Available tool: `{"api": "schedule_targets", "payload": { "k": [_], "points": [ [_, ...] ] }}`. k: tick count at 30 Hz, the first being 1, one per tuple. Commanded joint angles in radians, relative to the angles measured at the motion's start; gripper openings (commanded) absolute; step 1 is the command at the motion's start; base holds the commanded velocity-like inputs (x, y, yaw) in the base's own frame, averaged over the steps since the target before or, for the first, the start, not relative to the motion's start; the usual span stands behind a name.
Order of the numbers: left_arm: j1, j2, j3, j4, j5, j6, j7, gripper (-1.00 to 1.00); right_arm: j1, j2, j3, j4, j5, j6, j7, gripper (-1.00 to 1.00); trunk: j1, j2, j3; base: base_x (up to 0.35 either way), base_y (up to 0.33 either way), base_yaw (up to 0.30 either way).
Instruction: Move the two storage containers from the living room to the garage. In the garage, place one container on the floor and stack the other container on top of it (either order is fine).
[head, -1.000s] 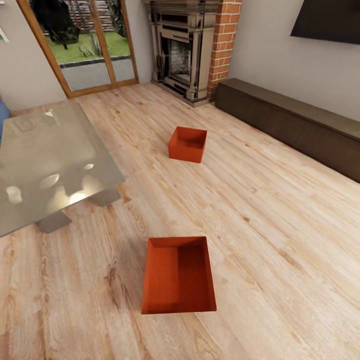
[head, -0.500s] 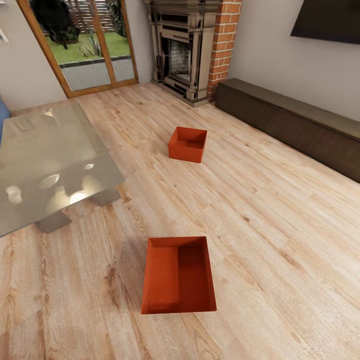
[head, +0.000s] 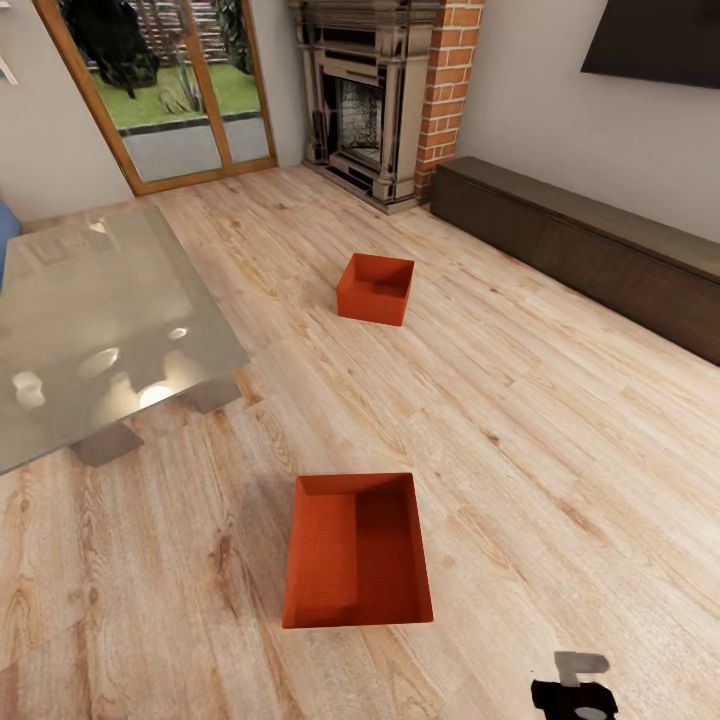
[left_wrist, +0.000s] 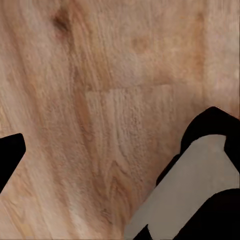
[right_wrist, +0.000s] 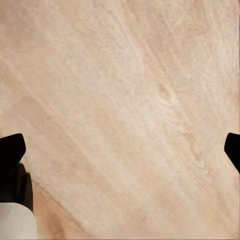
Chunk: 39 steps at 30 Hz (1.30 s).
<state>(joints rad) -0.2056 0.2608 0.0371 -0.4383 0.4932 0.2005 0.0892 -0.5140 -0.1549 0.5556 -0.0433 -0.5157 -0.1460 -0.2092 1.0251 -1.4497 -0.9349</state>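
Two orange-red lidless boxes on light wood-plank flooring (head: 560, 420), living room.

Right gripper (right_wrist: 120, 145) and left gripper (left_wrist: 100, 140): fingers wide apart over bare planks, empty. Head view adds near orange-red container (head: 357, 550) at lower centre, plain walls; far container (head: 375, 288) mid-frame, before red-brick fireplace (head: 385, 95); glass table (head: 90, 330) left.

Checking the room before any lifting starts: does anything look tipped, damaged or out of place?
Nothing stands out. Both storage containers, the near one and the far one, sit upright and open-topped on the wood-plank floor, apart from each other, with no visible damage.
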Motion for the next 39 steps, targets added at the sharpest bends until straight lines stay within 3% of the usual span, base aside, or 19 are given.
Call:
{"api": "schedule_targets", "payload": {
  "k": [1, 3, 5, 7, 8, 10, 11, 14, 15, 19, 23, 25, 31, 39],
  "points": [
    [-0.018, -0.004, 0.001, -0.004, 0.01, 0.027, 0.007, 1.0, -0.014, 0.001, 0.006, -0.004, -0.015, -0.004, -0.003, 1.0, 0.0, 0.0, -0.001, 0.0, 0.0, 0.0],
    [-0.085, -0.026, 0.0, -0.009, 0.008, 0.067, 0.023, 1.0, -0.044, 0.012, 0.005, -0.022, -0.022, -0.007, -0.003, 1.0, 0.0, 0.0, -0.001, 0.0, 0.0, 0.0],
    [-0.151, -0.068, -0.002, -0.013, 0.005, 0.092, 0.066, 1.0, -0.073, 0.033, 0.005, -0.046, -0.024, -0.003, -0.005, 1.0, 0.0, 0.0, -0.001, 0.0, 0.0, 0.0],
    [-0.238, -0.147, -0.007, -0.01, -0.014, 0.109, 0.188, 1.0, -0.133, 0.094, 0.004, -0.059, -0.028, 0.008, -0.023, 1.0, 0.0, 0.0, -0.001, 0.0, 0.0, 0.0],
    [-0.28, -0.201, -0.01, -0.009, -0.042, 0.113, 0.26, 1.0, -0.168, 0.141, 0.004, -0.063, -0.032, 0.02, -0.035, 1.0, 0.0, 0.0, -0.001, 0.0, 0.0, 0.0],
    [-0.311, -0.258, -0.012, -0.009, -0.091, 0.108, 0.306, 1.0, -0.192, 0.21, 0.004, -0.065, -0.034, 0.026, -0.043, 1.0, 0.0, 0.0, -0.001, 0.0, 0.0, 0.0],
    [-0.321, -0.28, -0.012, -0.009, -0.117, 0.101, 0.317, 1.0, -0.198, 0.252, 0.005, -0.066, -0.033, 0.025, -0.045, 1.0, 0.0, 0.0, -0.001, 0.0, 0.0, 0.0],
    [-0.331, -0.312, -0.013, -0.007, -0.168, 0.072, 0.329, 1.0, -0.203, 0.32, 0.01, -0.065, -0.029, 0.021, -0.044, 1.0, 0.0, 0.0, -0.001, 0.0, 0.0, 0.0],
    [-0.334, -0.323, -0.013, -0.002, -0.193, 0.044, 0.332, 1.0, -0.205, 0.329, 0.011, -0.064, -0.027, 0.017, -0.042, 1.0, 0.0, 0.0, -0.001, 0.0, 0.0, 0.0],
    [-0.337, -0.342, -0.026, 0.038, -0.274, -0.085, 0.331, 1.0, -0.205, 0.329, 0.011, -0.038, -0.025, -0.032, -0.025, 1.0, 0.0, 0.0, -0.001, 0.0, 0.0, 0.0],
    [-0.338, -0.359, -0.04, 0.053, -0.321, -0.173, 0.319, 1.0, -0.205, 0.329, 0.01, -0.021, -0.024, -0.079, -0.016, 1.0, 0.0, 0.0, -0.001, 0.0, 0.0, 0.0],
    [-0.339, -0.383, -0.047, 0.058, -0.345, -0.2, 0.313, 1.0, -0.205, 0.329, 0.01, -0.016, -0.022, -0.096, -0.013, 1.0, 0.0, 0.0, -0.001, 0.0, 0.0, 0.0],
    [-0.339, -0.393, -0.051, 0.057, -0.419, -0.212, 0.296, 1.0, -0.206, 0.329, 0.005, -0.011, -0.028, -0.105, -0.012, 1.0, 0.0, 0.0, -0.001, 0.0, 0.0, 0.0],
    [-0.339, -0.399, -0.05, -0.013, -0.429, -0.208, 0.25, 1.0, -0.206, 0.329, 0.006, -0.004, -0.022, -0.106, -0.01, 1.0, 0.0, 0.0, -0.001, 0.0, 0.0, 0.0]
  ]
}}
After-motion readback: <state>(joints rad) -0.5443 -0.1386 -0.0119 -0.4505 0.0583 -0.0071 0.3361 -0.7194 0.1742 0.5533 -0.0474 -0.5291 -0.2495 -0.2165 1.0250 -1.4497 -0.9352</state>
